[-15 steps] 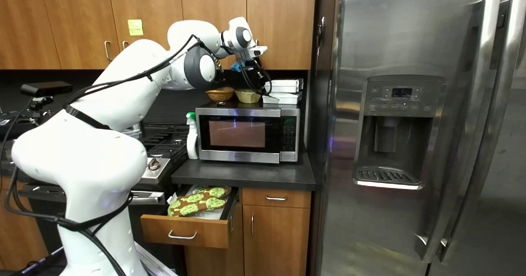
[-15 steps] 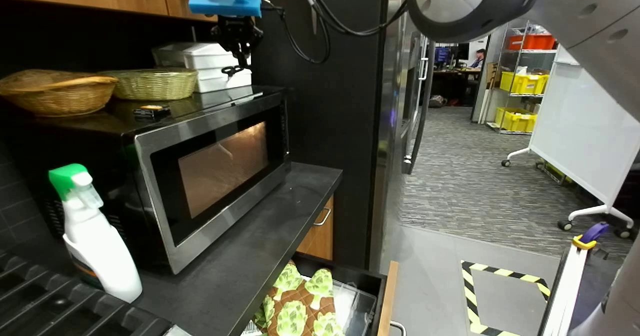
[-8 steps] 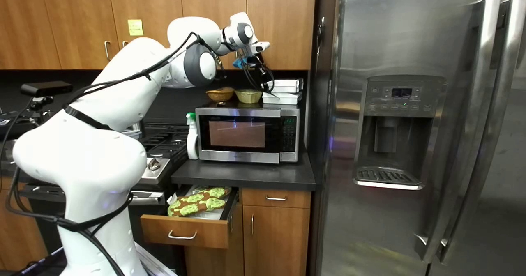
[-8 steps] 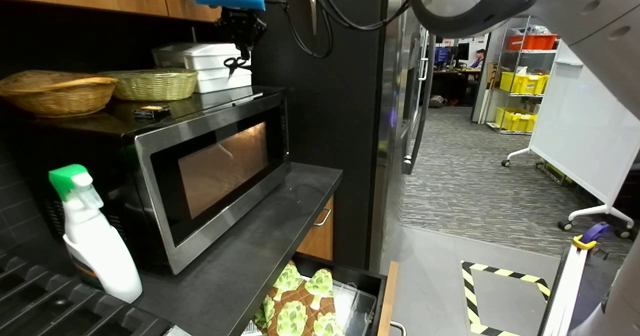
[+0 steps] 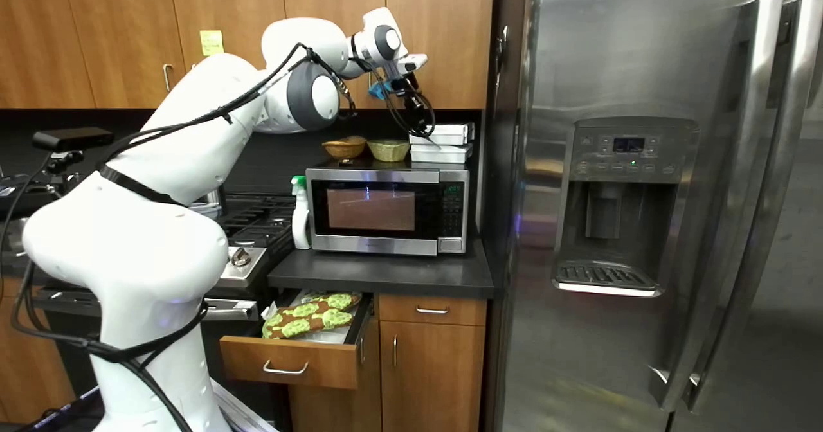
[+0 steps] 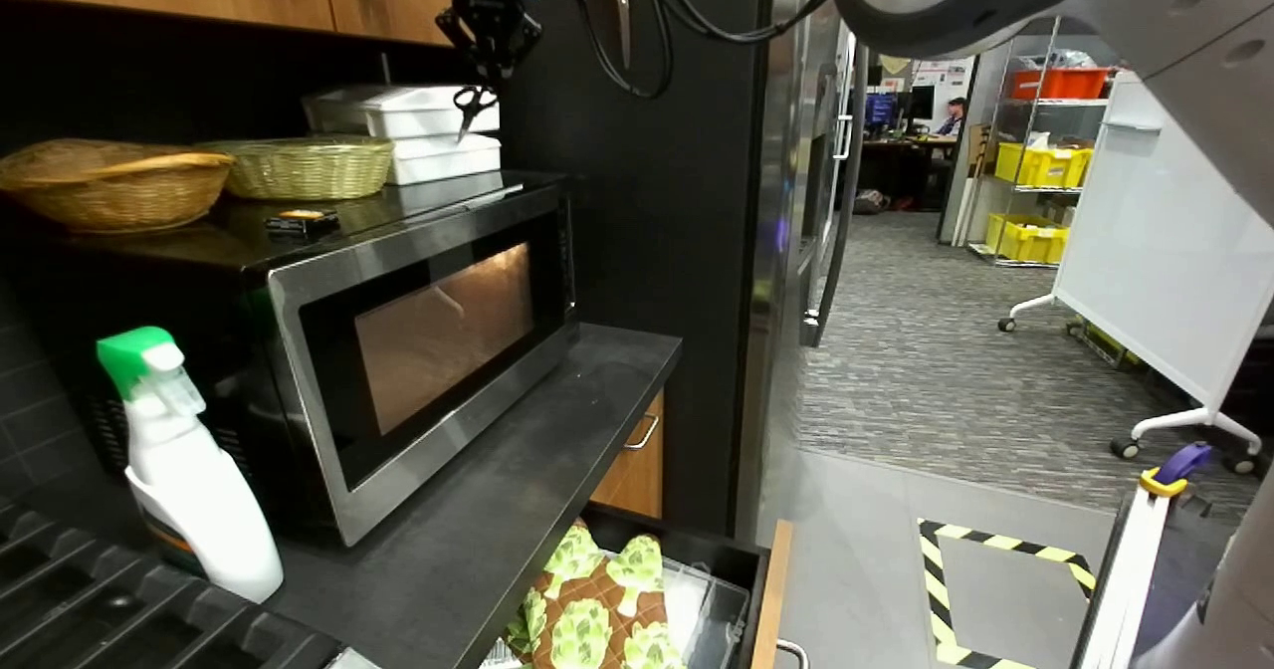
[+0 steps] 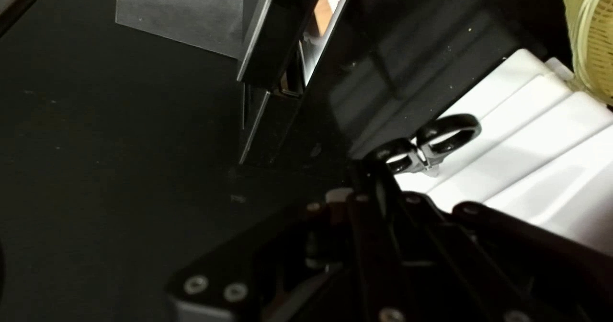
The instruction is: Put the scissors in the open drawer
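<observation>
Black and stiff-looking, the scissors (image 7: 424, 137) hang from my gripper (image 7: 376, 173). Jaw state: narrow, pinched on one handle loop, as far as the wrist view shows; exact contact is lost among dark parts. The second loop stands out beside the jaws. In an exterior view, the blades (image 6: 465, 125) slant downward below them.

Handling: I rate the scissors as light, rigid and not fragile, with smooth handles that could slip. Held off-centre, they may swing or pivot about the pinched loop. If I must regrasp, take both loops together, or the body near the pivot; avoid the blades.

Clearances: white boxes (image 7: 517, 135) stand near the gripper; I cannot tell whether anything touches them. The microwave (image 6: 418, 331) lies below. The open drawer (image 5: 289, 355) is well below the gripper, with a quilted cloth (image 5: 308, 318) inside. Carry slowly; release low over the cloth, which should cushion the drop.
</observation>
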You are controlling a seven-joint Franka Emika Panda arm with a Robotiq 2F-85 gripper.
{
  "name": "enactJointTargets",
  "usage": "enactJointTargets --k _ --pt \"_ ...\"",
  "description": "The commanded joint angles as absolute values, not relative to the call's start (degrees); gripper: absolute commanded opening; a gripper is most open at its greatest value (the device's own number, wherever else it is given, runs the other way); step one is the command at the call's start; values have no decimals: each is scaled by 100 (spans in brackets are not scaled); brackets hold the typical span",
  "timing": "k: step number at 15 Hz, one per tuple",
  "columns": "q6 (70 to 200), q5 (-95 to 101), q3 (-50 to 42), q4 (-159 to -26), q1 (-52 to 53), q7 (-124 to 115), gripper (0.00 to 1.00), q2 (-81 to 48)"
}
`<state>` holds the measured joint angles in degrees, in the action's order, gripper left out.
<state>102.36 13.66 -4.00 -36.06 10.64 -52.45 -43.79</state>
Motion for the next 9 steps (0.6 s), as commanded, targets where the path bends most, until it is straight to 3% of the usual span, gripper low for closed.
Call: enactJointTargets --k 1,9 --pt "10384 1314 -376 -3914 978 -5280 2 -4074" --pt "10418 1303 -367 -4076 903 -5282 2 -3887"
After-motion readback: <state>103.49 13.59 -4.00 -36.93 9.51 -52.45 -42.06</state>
